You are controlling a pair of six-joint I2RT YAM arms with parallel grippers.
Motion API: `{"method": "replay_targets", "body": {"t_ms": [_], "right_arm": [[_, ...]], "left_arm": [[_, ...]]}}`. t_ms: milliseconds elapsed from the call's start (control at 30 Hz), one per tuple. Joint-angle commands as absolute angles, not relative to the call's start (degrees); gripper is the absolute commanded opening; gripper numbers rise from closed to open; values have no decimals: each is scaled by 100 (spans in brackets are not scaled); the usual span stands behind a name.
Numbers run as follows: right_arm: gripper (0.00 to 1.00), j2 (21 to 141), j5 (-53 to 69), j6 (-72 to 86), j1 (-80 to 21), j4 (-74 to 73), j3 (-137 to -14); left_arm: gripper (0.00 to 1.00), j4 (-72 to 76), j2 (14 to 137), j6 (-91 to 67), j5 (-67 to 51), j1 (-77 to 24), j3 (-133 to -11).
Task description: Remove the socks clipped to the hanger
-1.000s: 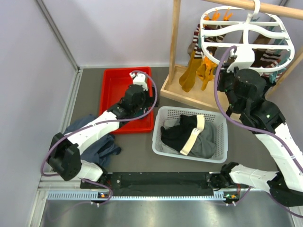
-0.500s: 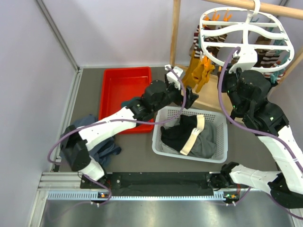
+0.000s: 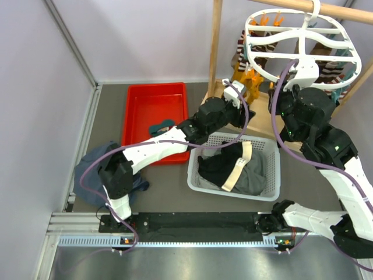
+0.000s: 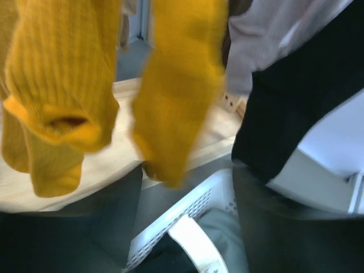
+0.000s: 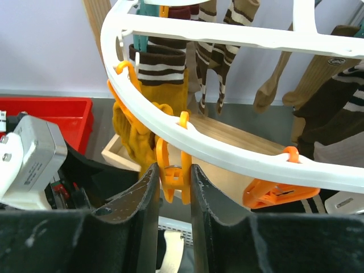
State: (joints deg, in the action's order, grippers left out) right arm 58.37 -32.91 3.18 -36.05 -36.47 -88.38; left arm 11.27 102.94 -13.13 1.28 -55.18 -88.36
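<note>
The white hanger point(image 3: 300, 44) hangs from the wooden pole, and its rim point(image 5: 239, 156) fills the right wrist view. Several socks are clipped round it: mustard socks point(image 3: 247, 79), point(image 4: 176, 96), and brown-white striped socks point(image 5: 159, 65). My right gripper point(image 5: 173, 179) is shut on an orange clip point(image 5: 173, 168) under the near rim. My left gripper point(image 3: 240, 98) reaches up to the mustard socks. Its blurred jaws point(image 4: 187, 222) stand apart, with a sock's toe hanging just above the gap. One dark teal sock point(image 3: 162, 125) lies in the red tray point(image 3: 140, 99).
A white basket point(image 3: 271, 186) of black and grey clothes with a beige band point(image 4: 193, 244) sits below both grippers. The wooden rack's upright point(image 3: 215, 46) and base point(image 3: 230, 119) stand behind it. A blue-grey garment point(image 3: 93, 169) lies at the left.
My left arm swung right from the red tray to the mustard socks, leaving a dark sock in the tray, and its jaws have narrowed. The right gripper stays on the clip.
</note>
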Motion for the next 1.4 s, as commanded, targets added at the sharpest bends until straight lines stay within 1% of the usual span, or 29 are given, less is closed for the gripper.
{"method": "replay_targets", "body": {"t_ms": [0, 33, 133, 167, 300, 333, 367, 467, 533, 667, 833, 1000, 1200, 1367], "right_arm": [[24, 5695, -3330, 378, -3524, -3568, -8938], [24, 5695, -3392, 378, -3524, -3603, -8947], [29, 5634, -3542, 439, -3472, -3761, -9009], [31, 5608, -3585, 518, -3454, -3805, -9052], [38, 5537, -3612, 878, -3454, -4270, -9272], [40, 5546, -3604, 949, -3454, -4576, -9359], [45, 5581, -3604, 1097, -3454, -4727, -9552], [53, 5607, -3525, 1352, -3454, -5290, -10010], [56, 5634, -3367, 1450, -3454, -5632, -10412], [56, 5879, -3103, 1600, -3463, -5985, -11056], [56, 6607, -2787, 1529, -3454, -6275, -11872], [56, 6916, -2646, 1433, -3498, -6004, -11909], [56, 7268, -2900, 1371, -3647, -5977, -11945], [56, 7532, -3752, 1301, -3928, -6134, -11953]], "left_arm": [[38, 1687, 10327, -1195, 368, -5580, -9167], [24, 1748, 10240, -1134, 465, -5625, -9071], [10, 1880, 9994, -985, 869, -5818, -8791], [0, 2011, 9941, -950, 957, -5871, -8719], [0, 2329, 9686, -695, 1510, -6240, -8368], [0, 2338, 9677, -590, 1581, -6292, -8350], [0, 2355, 9659, -537, 1678, -6415, -8341], [0, 2574, 9607, -247, 2100, -6687, -8201], [0, 2698, 9598, -80, 2336, -6793, -8156], [0, 2865, 9650, 272, 2741, -7074, -8147], [0, 2909, 9791, 518, 2988, -7216, -8297], [0, 2988, 9844, 808, 3173, -7383, -8358], [0, 2971, 9879, 923, 3269, -7409, -8411], [0, 2988, 9923, 1002, 3313, -7453, -8464]]}}
